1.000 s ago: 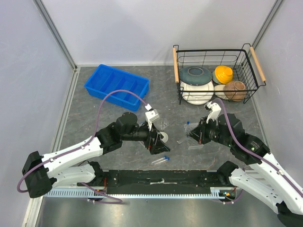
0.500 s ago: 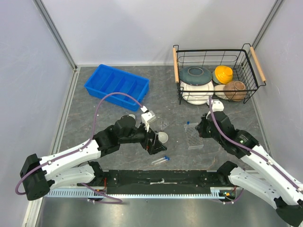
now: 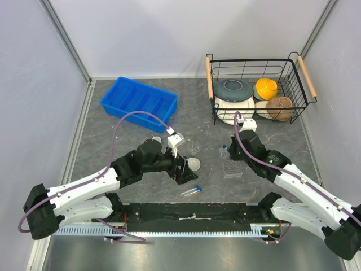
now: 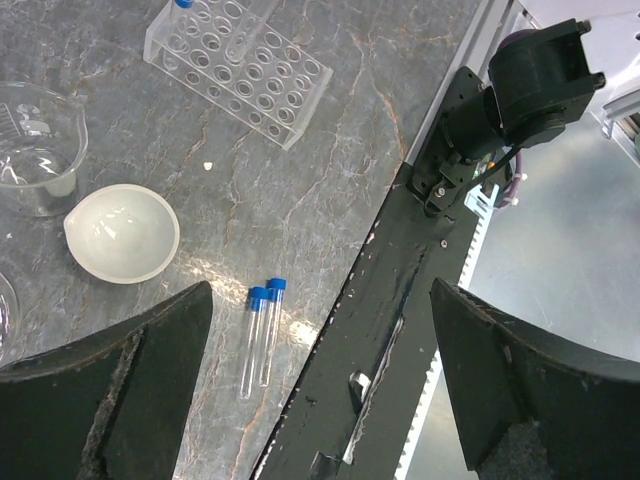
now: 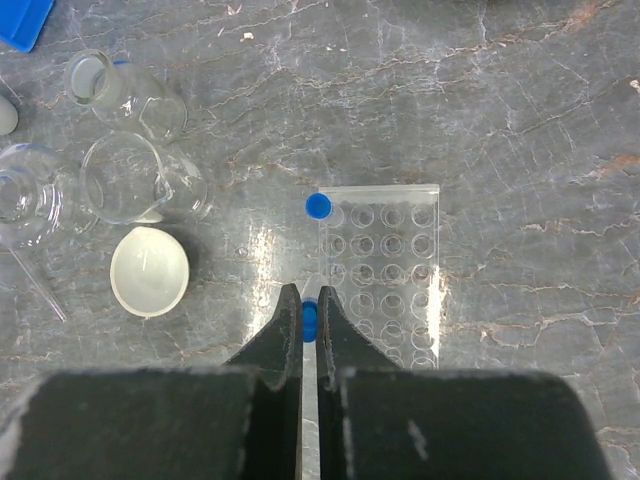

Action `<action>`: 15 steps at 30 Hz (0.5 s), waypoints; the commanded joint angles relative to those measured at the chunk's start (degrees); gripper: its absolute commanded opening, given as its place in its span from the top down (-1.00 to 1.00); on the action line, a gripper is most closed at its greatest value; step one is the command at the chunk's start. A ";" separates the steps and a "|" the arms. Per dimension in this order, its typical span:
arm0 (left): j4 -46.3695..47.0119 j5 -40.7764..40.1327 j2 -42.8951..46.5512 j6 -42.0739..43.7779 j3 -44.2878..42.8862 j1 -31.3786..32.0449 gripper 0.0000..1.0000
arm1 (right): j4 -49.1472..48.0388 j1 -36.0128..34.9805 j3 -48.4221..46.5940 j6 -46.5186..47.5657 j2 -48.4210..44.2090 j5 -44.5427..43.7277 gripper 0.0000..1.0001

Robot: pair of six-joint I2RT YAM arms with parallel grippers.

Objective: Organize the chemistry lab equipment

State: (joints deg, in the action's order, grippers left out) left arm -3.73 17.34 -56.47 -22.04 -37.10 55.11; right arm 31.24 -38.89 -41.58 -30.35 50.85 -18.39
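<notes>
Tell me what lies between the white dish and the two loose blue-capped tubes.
Bare tabletop only between white dish and blue-capped tubes, per the left wrist view.

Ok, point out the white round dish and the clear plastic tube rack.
white round dish [image 4: 122,233], left wrist view, inner hollow
clear plastic tube rack [image 5: 385,270], right wrist view, holed top

1. Grey, marble-veined tabletop, matte, with soft glare patches.
2. Plain pale lavender-grey back wall panel, evenly lit.
3. Matching side wall panels, left and right.
4. Slanted aluminium frame posts at the panel joints.
5. Black base plate along the near edge.
6. Perforated silver rail below it.
</notes>
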 commanded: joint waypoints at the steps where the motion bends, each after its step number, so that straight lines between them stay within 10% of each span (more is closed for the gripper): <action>1: 2.14 -1.08 0.83 0.33 0.28 0.43 -0.91 | -4.79 -0.22 0.71 -0.06 1.79 -1.73 1.00; 15: 2.14 -2.14 1.45 1.12 0.54 0.96 -0.89 | -8.13 -0.22 1.15 0.82 6.28 -2.88 1.00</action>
State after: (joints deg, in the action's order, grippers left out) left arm -3.73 16.47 -56.14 -22.02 -37.10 55.75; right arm 26.09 -38.89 -40.53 -30.15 56.27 -19.57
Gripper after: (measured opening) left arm 0.949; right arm 0.030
